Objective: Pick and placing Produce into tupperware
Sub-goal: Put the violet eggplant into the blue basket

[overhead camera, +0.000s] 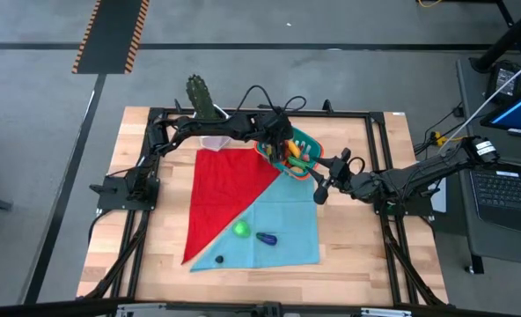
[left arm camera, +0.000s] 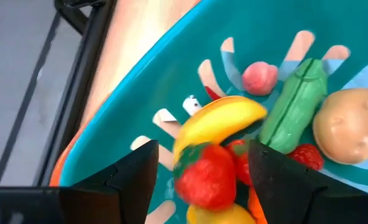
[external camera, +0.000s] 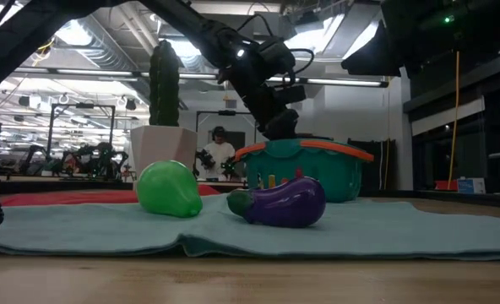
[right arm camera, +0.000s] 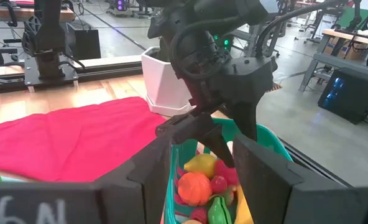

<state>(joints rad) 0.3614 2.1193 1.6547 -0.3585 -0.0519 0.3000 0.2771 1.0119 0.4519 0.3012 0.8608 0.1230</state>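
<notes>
We have two black arms made of thick round parts, with black cables looping off them. Each gripper has two flat, dark fingers [left arm camera: 134, 180].

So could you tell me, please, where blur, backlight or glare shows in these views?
Left wrist view: the strawberry between the left gripper's fingers is smeared, while the banana and tub wall stay sharper. Low view: bright ceiling lights leave the arm a silhouette; the pear and eggplant carry highlights. High view: even light, no harsh shadows. Right wrist view: its own near fingers look soft.
</notes>
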